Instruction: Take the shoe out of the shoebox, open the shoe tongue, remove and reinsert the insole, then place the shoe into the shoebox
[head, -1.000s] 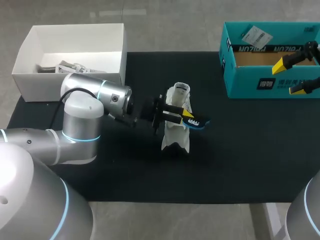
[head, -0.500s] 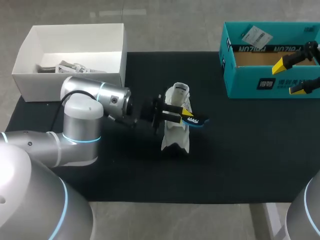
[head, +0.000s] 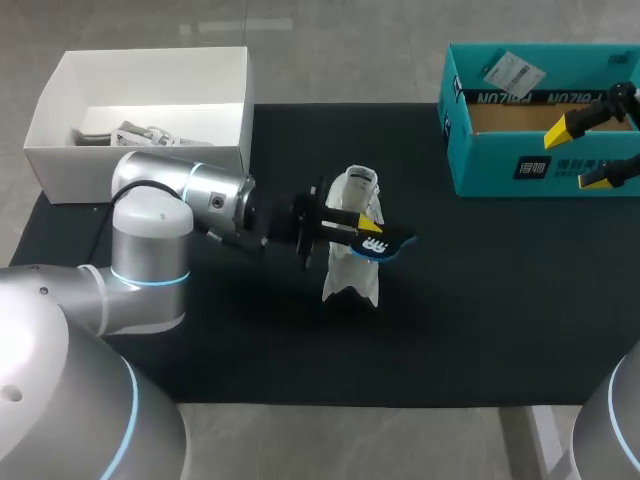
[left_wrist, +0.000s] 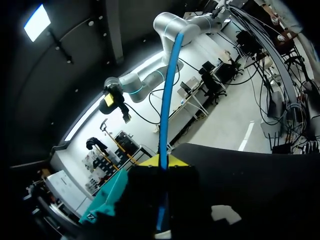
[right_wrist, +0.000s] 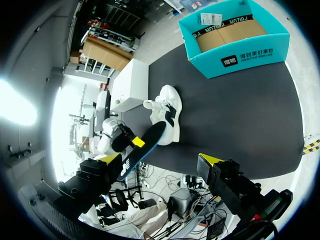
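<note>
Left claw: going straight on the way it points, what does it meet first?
Nothing, it seems: past the insole that the left claw holds lies bare mat; the teal shoebox sits off to one side.

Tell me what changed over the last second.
The left gripper, shut on the insole, rolled at the wrist, turning the insole's flat face up toward the head camera. The shoe and the right gripper, open over the teal shoebox, stayed put.

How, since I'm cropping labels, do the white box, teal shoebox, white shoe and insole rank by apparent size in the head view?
1-2. white box and teal shoebox: about alike; the shoebox runs past the view's edge, so unranked.
3. white shoe.
4. insole, smallest.
</note>
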